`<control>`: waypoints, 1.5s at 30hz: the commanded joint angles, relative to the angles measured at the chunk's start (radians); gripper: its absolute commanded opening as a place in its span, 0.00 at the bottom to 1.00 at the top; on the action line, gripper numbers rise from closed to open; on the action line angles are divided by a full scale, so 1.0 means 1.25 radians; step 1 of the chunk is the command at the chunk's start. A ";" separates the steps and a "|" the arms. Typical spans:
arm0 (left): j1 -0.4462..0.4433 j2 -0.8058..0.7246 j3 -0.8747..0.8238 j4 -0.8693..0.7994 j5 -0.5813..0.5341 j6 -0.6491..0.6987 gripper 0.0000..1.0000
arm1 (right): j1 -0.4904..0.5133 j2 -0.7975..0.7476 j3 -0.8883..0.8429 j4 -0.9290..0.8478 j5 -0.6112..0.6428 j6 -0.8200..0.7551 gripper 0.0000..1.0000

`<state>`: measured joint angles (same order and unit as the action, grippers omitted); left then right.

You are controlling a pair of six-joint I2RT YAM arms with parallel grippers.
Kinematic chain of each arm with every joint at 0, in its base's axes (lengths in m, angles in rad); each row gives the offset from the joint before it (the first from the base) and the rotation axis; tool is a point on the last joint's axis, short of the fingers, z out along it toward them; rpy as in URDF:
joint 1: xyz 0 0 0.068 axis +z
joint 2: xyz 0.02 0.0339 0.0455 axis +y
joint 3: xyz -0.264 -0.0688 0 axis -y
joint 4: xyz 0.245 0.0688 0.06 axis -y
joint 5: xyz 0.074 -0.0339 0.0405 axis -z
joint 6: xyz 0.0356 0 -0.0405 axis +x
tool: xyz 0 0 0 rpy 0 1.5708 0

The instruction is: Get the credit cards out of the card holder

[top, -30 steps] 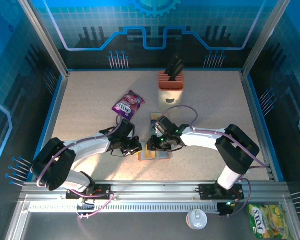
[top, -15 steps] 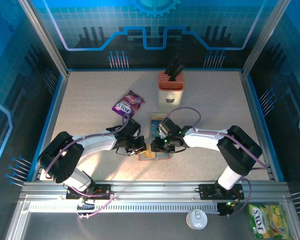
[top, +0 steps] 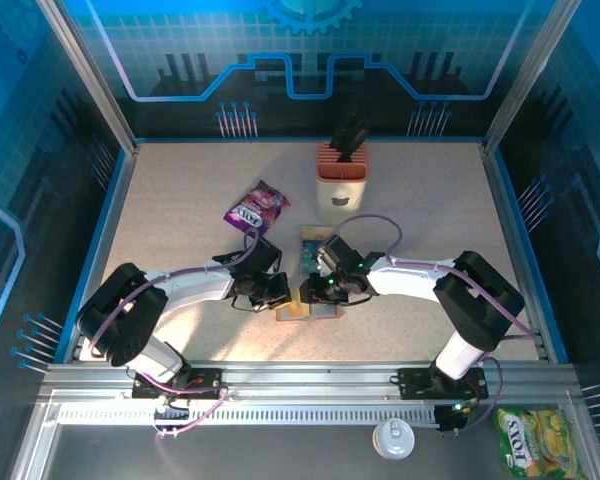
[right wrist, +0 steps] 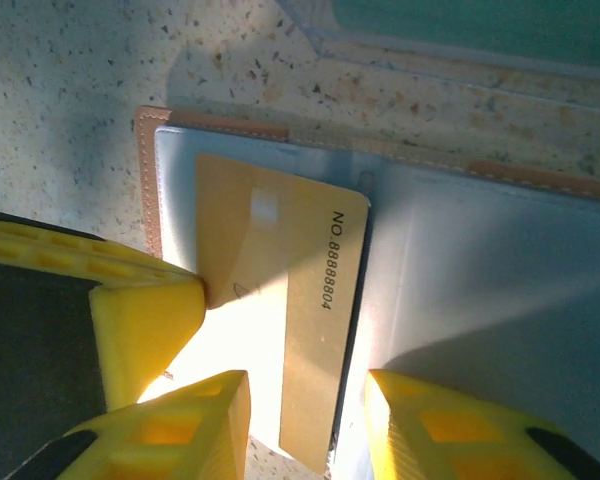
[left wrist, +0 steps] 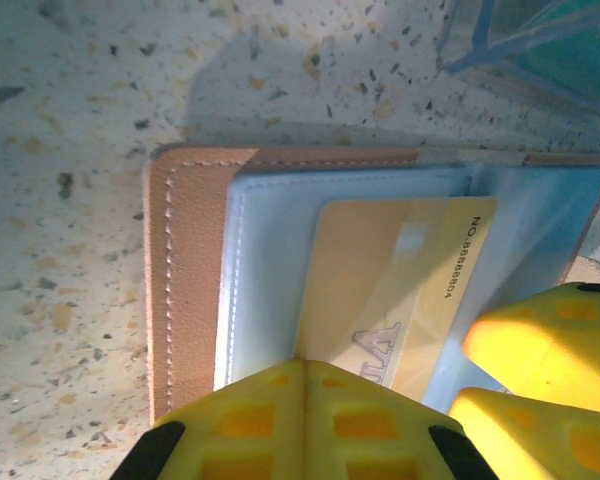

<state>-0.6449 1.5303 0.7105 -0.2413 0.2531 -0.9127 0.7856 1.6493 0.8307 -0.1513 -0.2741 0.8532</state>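
Near the tabletop's front edge, my closed left gripper pressed the brown leather card holder; right gripper straddled the thin tan credit card, probably stiff and slick, clamp unclear.

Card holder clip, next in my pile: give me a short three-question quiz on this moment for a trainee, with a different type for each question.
1. True or false: on the left arm, the jaws are shut.
2. Multiple choice: the card sitting partly in the pocket of the card holder is A) purple, B) gold-tan, C) black.
3. Fill in: in the top view, the snack packet lies to the ___ of the knife block.

Key: 1 true; 2 B; 3 left.
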 commanded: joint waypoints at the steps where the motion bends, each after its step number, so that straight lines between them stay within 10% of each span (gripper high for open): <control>1: -0.009 -0.020 0.016 -0.048 -0.032 0.022 0.01 | -0.012 0.017 -0.017 0.025 -0.020 0.014 0.36; 45: -0.011 0.024 0.012 -0.050 -0.017 0.023 0.01 | -0.024 -0.003 -0.073 0.132 -0.066 0.034 0.18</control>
<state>-0.6521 1.5455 0.7177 -0.2504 0.2436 -0.9062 0.7689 1.6444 0.7517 -0.0128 -0.3344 0.8982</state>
